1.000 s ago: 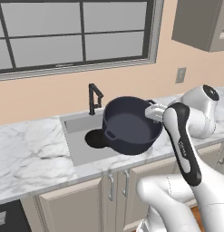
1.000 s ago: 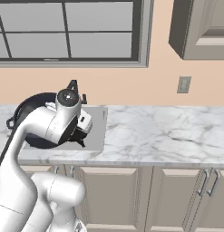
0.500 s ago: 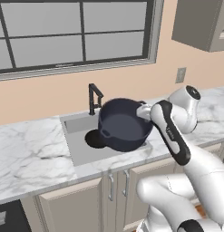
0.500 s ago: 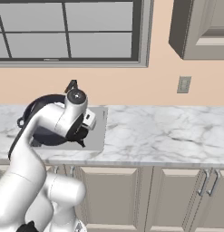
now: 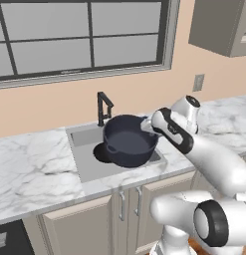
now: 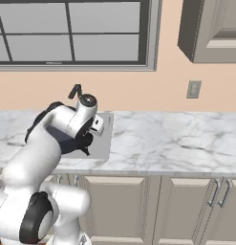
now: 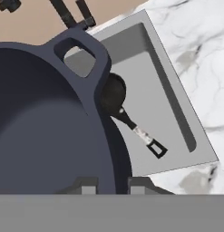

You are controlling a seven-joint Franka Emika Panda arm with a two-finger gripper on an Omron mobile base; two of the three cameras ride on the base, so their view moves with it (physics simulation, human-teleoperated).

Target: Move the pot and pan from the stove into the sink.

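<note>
The navy pot (image 5: 129, 142) hangs tilted over the sink (image 5: 83, 137), its right rim pinched by my gripper (image 5: 147, 126), which is shut on it. In the hand view the pot (image 7: 41, 127) takes up the left side, one side handle at the top, and the fingertips (image 7: 88, 188) clamp its rim at the bottom. The black pan (image 7: 114, 93) lies on the floor of the sink (image 7: 154, 90) below the pot, its long handle pointing toward the basin's corner. Part of the pan (image 5: 100, 153) shows as a dark disc left of the pot. The stove is out of view.
A black faucet (image 5: 102, 106) stands behind the basin, close to the pot's far rim. White marble counter (image 5: 30, 169) runs on both sides, with cabinets below. A window and a wall outlet (image 5: 198, 82) are behind. The faucet (image 6: 75, 91) rises above my arm in the right base view.
The arm has carried the pot leftward, from the basin's right edge to over its middle. My gripper has stayed shut on the rim.
</note>
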